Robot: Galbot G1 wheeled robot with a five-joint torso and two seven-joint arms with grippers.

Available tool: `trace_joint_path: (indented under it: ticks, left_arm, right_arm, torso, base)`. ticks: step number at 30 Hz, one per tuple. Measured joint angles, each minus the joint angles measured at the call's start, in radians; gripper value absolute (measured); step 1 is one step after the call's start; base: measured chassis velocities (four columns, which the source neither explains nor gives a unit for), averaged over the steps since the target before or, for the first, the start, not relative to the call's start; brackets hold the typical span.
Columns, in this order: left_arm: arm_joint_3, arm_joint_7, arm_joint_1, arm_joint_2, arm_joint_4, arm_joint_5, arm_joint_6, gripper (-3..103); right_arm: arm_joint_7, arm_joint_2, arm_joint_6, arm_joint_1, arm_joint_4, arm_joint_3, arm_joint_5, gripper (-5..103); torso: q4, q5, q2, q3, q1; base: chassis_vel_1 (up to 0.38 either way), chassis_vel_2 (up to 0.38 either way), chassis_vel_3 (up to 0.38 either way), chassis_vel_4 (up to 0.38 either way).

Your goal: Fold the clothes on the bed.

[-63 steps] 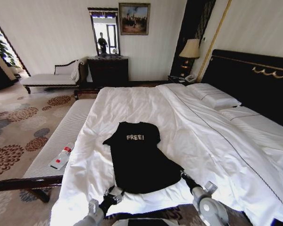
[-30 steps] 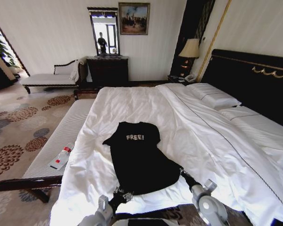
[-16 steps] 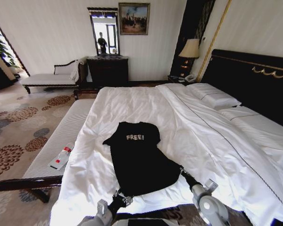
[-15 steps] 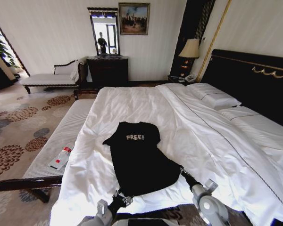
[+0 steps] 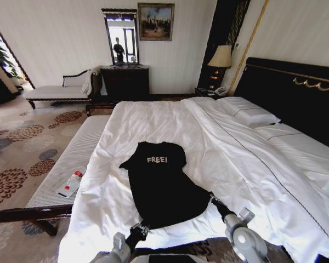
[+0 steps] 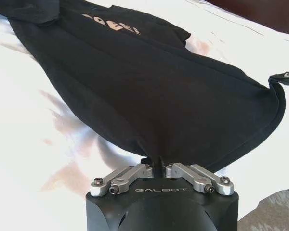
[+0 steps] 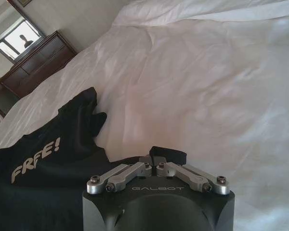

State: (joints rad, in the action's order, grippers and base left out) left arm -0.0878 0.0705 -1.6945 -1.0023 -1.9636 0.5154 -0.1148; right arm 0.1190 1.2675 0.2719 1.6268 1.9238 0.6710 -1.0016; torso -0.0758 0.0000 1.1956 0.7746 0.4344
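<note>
Now, from the head camera: black T-shirt [image 5: 162, 183] spread flat on the near part of the bed [image 5: 208, 137], collar and white lettering pointing away toward the far side, hem at the near edge, long axis running straight out from the robot. Left gripper [image 5: 137, 230] pinching the hem's left corner, right gripper [image 5: 215, 201] pinching the right corner; both equally close to the cloth, one at each end of the hem. On the bench [image 5: 71, 164] beside the bed, a bottle [image 5: 71, 183], well apart from the shirt. Next, the left wrist camera: left gripper [image 6: 159, 168] clenched on a pinch of hem, fabric bunched between the closed fingertips, shirt body stretching away toward the lettering, the other gripper's tip touching the far corner. Lastly, the right wrist camera: right gripper [image 7: 156, 165] shut on a small fold of black cloth, shirt [image 7: 48, 168] lying off to one side, bare white duvet ahead. Likely call: keeping the hem at the near edge, then opening both grippers to let the corners go.
</note>
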Motion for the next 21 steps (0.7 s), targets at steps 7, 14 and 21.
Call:
trace_joint_path:
  ticks: [7,14,21]
  left_arm:
    - [-0.02,0.003,-0.011,0.007,-0.013,0.003,0.003,1]
    - [-0.07,0.006,-0.077,0.016,-0.055,0.017,0.018,1]
    - [-0.162,0.015,-0.175,0.045,-0.121,0.022,0.023,1]
  right_arm:
    - [0.0,0.002,0.0,0.004,0.001,-0.008,0.002,0]
    - [0.002,-0.006,0.0,0.051,0.029,-0.034,0.017,0]
    - [0.012,-0.01,0.003,0.133,0.073,-0.068,0.08,0]
  torso:
    - [-0.0002,-0.0001,0.0,0.0,0.0]
    - [0.0001,-0.0001,0.0,0.0,0.0]
    - [0.0,-0.0001,0.0,0.0,0.0]
  base:
    - [0.0,0.0,0.0,0.0]
    - [0.0,0.0,0.0,0.0]
    - [0.0,0.0,0.0,0.0]
